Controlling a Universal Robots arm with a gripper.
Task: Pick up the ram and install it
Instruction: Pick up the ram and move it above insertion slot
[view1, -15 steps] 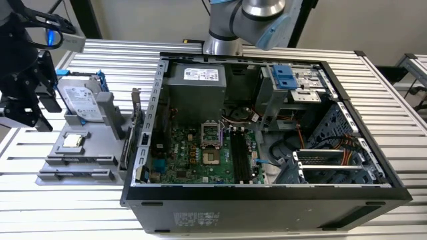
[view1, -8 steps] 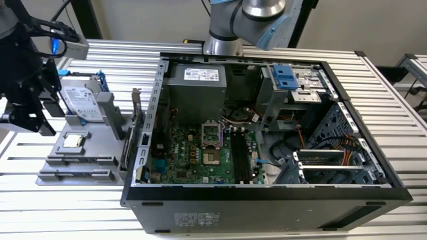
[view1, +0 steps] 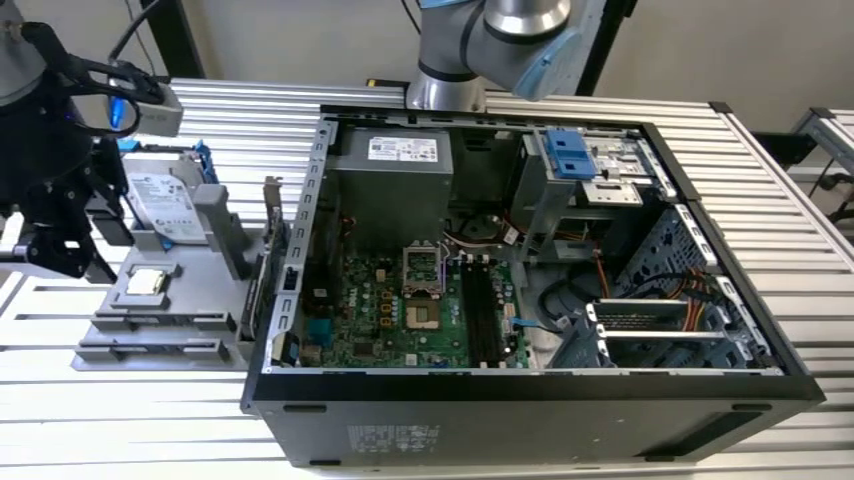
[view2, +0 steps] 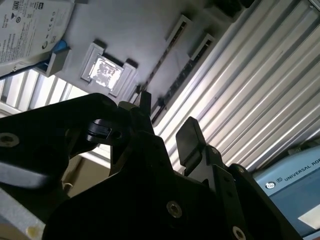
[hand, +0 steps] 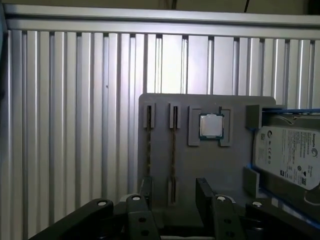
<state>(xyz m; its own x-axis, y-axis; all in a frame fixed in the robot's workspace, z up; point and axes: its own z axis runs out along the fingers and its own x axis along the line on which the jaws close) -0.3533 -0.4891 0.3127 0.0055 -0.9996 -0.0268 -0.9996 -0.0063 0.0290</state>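
We're only just starting: our black two-finger tool (hand: 175, 192) is hovering open and empty over the thin dark ram stick (hand: 173, 150), sitting edge-on at the edge of the grey plastic tray (hand: 210, 170).

HDD (hand: 287, 155) cut by pic edge in both wrist views (label partly lost); ram (hand: 148, 140) lower end behind jaws.
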